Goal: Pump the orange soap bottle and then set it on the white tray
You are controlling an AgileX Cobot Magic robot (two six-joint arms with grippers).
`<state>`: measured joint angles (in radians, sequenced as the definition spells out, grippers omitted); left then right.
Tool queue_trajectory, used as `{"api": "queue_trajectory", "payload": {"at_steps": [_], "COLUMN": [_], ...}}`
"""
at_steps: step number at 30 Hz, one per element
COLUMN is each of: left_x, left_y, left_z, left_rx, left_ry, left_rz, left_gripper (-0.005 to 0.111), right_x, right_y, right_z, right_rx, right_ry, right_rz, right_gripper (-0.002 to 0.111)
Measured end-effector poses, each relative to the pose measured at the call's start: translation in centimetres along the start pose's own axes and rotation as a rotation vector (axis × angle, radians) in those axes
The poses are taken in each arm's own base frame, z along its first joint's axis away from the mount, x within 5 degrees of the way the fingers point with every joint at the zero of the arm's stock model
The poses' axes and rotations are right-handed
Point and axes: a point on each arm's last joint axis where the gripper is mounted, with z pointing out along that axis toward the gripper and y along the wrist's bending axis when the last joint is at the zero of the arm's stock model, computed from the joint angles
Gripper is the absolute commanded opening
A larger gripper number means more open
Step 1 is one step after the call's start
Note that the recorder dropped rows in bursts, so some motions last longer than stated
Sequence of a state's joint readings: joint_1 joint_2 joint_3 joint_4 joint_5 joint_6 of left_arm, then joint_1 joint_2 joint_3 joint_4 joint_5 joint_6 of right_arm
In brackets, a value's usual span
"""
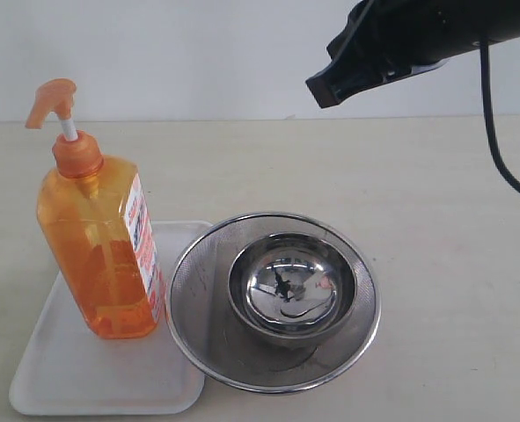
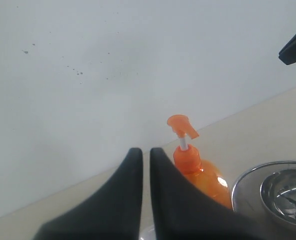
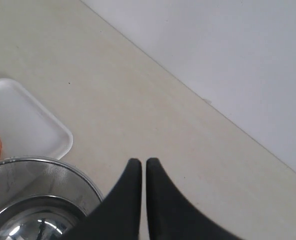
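Counts: one orange bottle [image 1: 97, 251] on one white tray [image 1: 84, 374]; one strainer [image 1: 196, 272]; one bowl [image 1: 252, 294]; two end effectors [image 2: 141, 150] [image 3: 143, 161] clenched.

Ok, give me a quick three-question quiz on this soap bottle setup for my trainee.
1. True or false: the orange soap bottle stands upright on the white tray.
2. What sits inside the mesh strainer? A: sponge; B: steel bowl; C: cup.
3. Fill in: the right hand has its fingers ____, holding nothing.
Key: 1 true; 2 B; 3 shut.
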<state>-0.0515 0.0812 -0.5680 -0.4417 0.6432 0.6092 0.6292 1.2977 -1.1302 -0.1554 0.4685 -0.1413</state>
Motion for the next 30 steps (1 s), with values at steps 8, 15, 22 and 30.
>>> {"api": "queue_trajectory", "payload": {"at_steps": [8, 15, 22, 30], "left_x": [0.0, 0.0, -0.36, 0.15], "left_y": [0.0, 0.0, 0.25, 0.59], "left_z": [0.0, 0.0, -0.01, 0.56], "left_rx": [0.0, 0.0, -0.024, -0.055], "left_ry": [0.0, 0.0, -0.042, -0.086], "left_rz": [-0.002, -0.008, -0.165, -0.382], "left_gripper": [0.005, 0.005, 0.005, 0.005], "right_x": [0.0, 0.0, 0.0, 0.0], "right_y": [0.0, 0.0, 0.0, 0.0], "right_z": [0.0, 0.0, 0.0, 0.0], "right_rx": [0.0, 0.0, 0.0, 0.0], "right_ry": [0.0, 0.0, 0.0, 0.0], "right_rz": [0.0, 0.002, 0.004, 0.004], "right_gripper": [0.0, 0.0, 0.0, 0.0]}}
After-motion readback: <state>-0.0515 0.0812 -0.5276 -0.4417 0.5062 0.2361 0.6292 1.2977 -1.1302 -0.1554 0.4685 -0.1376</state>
